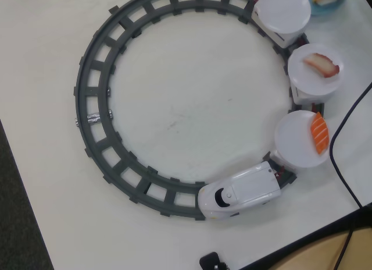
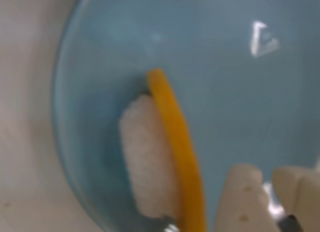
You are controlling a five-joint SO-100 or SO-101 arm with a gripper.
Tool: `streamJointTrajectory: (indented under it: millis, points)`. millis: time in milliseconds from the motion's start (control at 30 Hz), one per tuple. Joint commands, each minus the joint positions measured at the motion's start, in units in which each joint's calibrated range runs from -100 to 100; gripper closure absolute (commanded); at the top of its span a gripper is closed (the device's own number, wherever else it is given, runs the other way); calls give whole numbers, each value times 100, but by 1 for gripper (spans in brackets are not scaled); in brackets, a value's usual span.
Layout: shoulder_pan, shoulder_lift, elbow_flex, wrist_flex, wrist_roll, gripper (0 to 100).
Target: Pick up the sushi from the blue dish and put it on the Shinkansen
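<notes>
The wrist view is blurred and very close: only part of the blue dish (image 2: 240, 117) fits the frame, its rim curving down the left side. At the lower right two pale fingertips (image 2: 242, 202) of the gripper (image 2: 270, 202) poke in, cut off by the bottom edge, with a narrow gap between them and nothing visibly in it — whether they are fully closed I cannot tell. In the overhead view only a bit of the gripper is in sight, and the dish (image 1: 331, 5) shows only as a sliver at the top right corner.

To the left of the dish, the grey ring track (image 1: 110, 84) lies on the white table (image 1: 186, 113). The Shinkansen (image 1: 241, 194) sits at the lower right of the ring, its nose pointing left in that view, with three white plates behind it: the nearest carries a salmon piece (image 1: 319, 133), the middle one a white-and-red piece (image 1: 321, 64), the farthest plate (image 1: 283, 11) is bare. A black cable (image 1: 340, 136) runs along the right edge.

The sushi (image 2: 160, 157) lies inside the dish, tipped on its side — white rice to the left, the yellow-orange top a thin band on the right. Its long axis runs roughly top to bottom, leaning slightly to the lower right, just left of the fingertips.
</notes>
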Motion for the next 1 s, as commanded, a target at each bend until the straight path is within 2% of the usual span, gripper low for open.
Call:
streamJointTrajectory:
  millis: [0,367,967]
  points:
    - [-27,40,-29,-19,10,98]
    - [-27,73,249,6,31,98]
    - [-1,-987,258,1059,31,98]
